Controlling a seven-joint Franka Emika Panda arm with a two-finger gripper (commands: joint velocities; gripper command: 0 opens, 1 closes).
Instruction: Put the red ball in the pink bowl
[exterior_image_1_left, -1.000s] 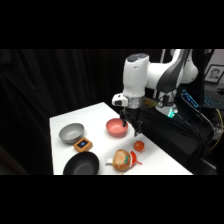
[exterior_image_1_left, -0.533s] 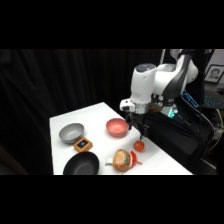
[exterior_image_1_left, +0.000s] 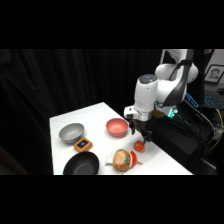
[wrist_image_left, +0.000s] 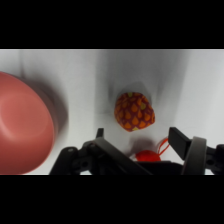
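Red ball (exterior_image_1_left: 139, 145) beside empty pink bowl (exterior_image_1_left: 116, 128)

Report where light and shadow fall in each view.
Side view: the white table is brightly lit against a black backdrop. Wrist view: the pink bowl casts a soft grey shadow on the table beside its rim.

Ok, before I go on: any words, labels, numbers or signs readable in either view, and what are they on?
None can be read.
The small orange block beside the grey bowl has a blue mark on top, too blurred to read.
The red ball carries yellow spots, a pattern and not text.
The pink bowl shows no marking.
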